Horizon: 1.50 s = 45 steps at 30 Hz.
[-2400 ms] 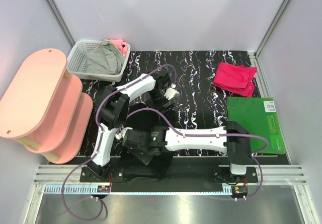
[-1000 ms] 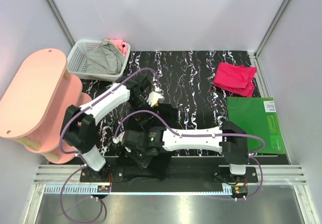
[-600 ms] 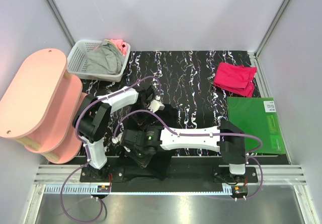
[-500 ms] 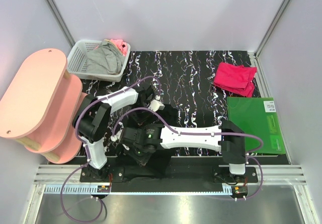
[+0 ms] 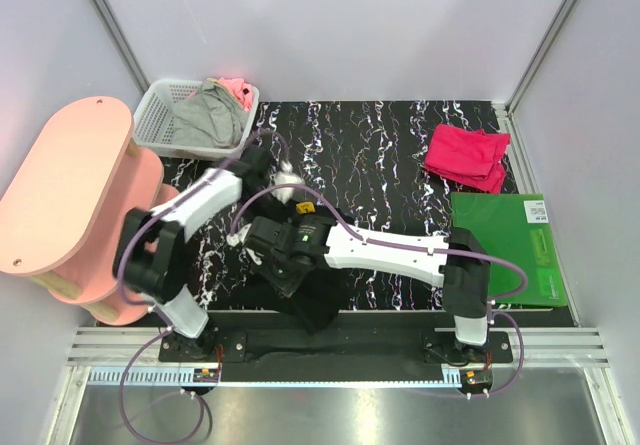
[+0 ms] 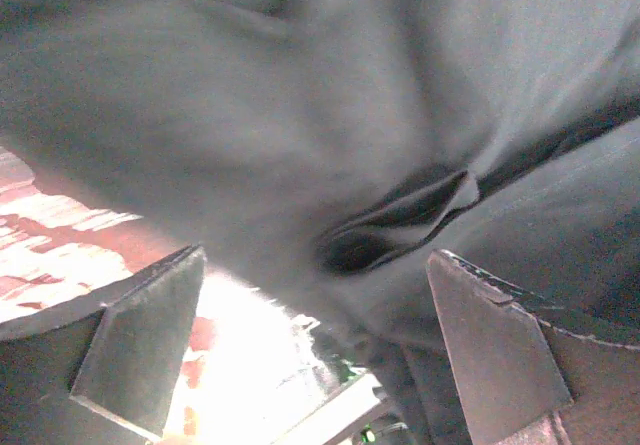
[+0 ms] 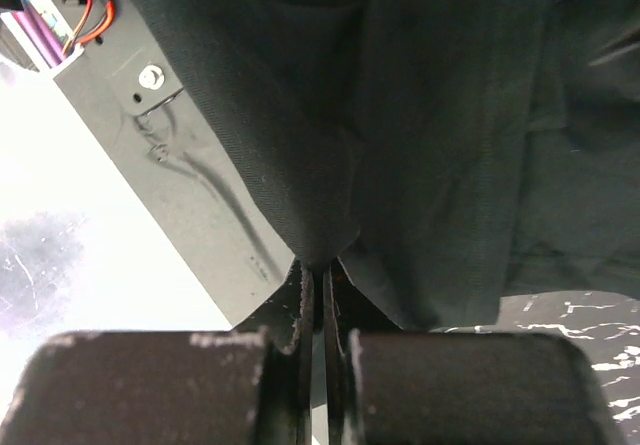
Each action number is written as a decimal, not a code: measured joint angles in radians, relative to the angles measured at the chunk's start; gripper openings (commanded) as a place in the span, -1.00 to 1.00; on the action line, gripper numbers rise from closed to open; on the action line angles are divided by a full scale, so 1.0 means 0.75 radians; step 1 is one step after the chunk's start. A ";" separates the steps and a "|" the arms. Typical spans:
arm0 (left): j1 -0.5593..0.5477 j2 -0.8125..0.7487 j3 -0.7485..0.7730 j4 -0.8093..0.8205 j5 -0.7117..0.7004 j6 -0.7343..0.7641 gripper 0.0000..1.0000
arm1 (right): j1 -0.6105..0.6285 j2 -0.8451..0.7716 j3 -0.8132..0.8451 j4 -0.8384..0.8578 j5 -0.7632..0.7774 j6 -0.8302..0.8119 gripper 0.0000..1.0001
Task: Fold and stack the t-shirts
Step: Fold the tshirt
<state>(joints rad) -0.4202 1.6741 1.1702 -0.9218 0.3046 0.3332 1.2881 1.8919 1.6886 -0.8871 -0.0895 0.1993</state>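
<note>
Black t-shirt (image 5: 314,308): a crumpled dark heap at the near edge of the table (image 5: 400,135), between the two arm bases, with one part drawn up toward the right gripper (image 5: 283,273) (a small yellow-orange print shows just beyond that gripper). Crimson-pink t-shirt (image 5: 467,155): folded, lying at the far right of the table, just beyond the green board (image 5: 505,240). The right arm reaches low across the front of the table to the left; in its wrist view the fingers (image 7: 150,385) are pressed together, pinching a ridge of black cloth. The left arm bends forward from its base, its gripper (image 5: 285,183) above the table near the white basket (image 5: 150,125). Its fingers (image 6: 140,345) are spread wide with nothing between them, and blurred dark cloth fills its wrist view.
</note>
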 measured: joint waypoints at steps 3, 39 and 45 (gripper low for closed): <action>0.161 -0.149 0.144 -0.011 0.044 -0.012 0.98 | -0.030 0.000 0.022 -0.010 -0.001 -0.020 -1.00; 0.543 -0.512 -0.066 -0.099 0.250 0.121 0.98 | -0.676 0.291 0.421 -0.066 -0.064 -0.228 -1.00; 0.543 -0.514 -0.091 -0.102 0.257 0.127 0.98 | -0.769 0.401 0.516 -0.031 -0.158 -0.237 -1.00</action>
<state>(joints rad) -0.0128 1.2888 1.1019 -0.9981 0.4973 0.4286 0.7113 2.1929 2.0754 -0.9100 -0.2077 0.0216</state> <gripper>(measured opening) 0.987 0.022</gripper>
